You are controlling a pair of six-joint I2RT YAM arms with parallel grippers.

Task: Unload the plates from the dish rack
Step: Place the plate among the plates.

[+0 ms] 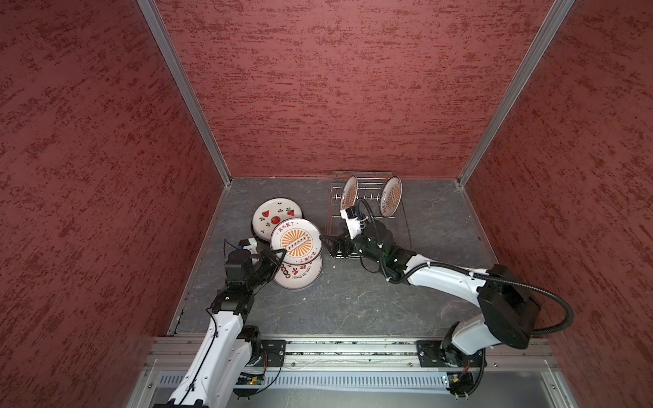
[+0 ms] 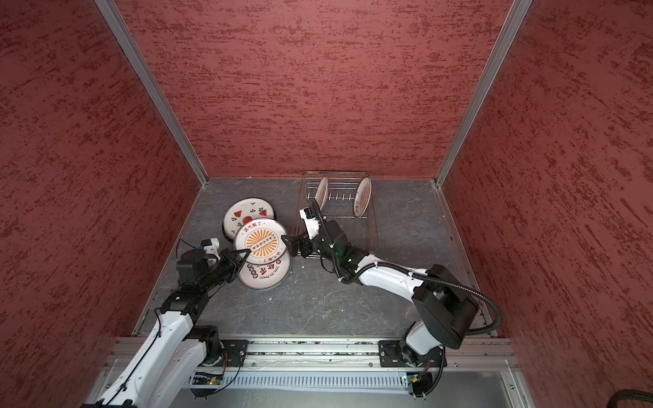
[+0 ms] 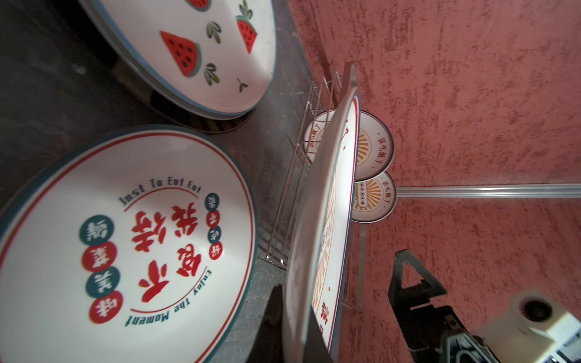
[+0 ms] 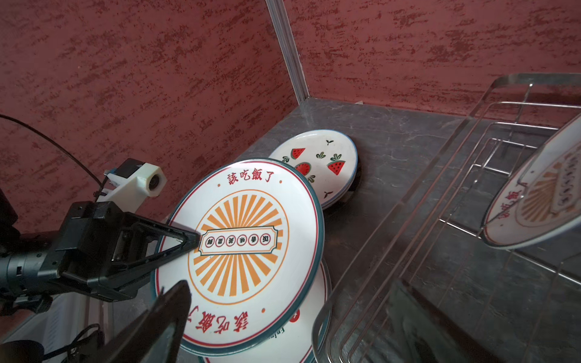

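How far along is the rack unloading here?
Done: the watermelon plate and the red-character plate lie on the table. In hand: the left gripper is shut on a large sunburst plate over the latter; the right gripper is open beside it. Left: two small sunburst plates stand in the dish rack.

The large sunburst plate is showing white, with orange rays fanning round a framed strip of red-ringed characters, red characters near its edge, and a thin red ring inside a teal rim. The watermelon plate is wearing red melon slices and green leaves on white, edged blue-grey. The lettered plate is carrying red characters, red and teal discs, dark teal English lettering and a red ring. The two small plates are repeating the orange sunburst. The dish rack is gleaming silver, the fingers are showing black, the table is looking dark grey with pale veins, and the walls are showing mottled red.
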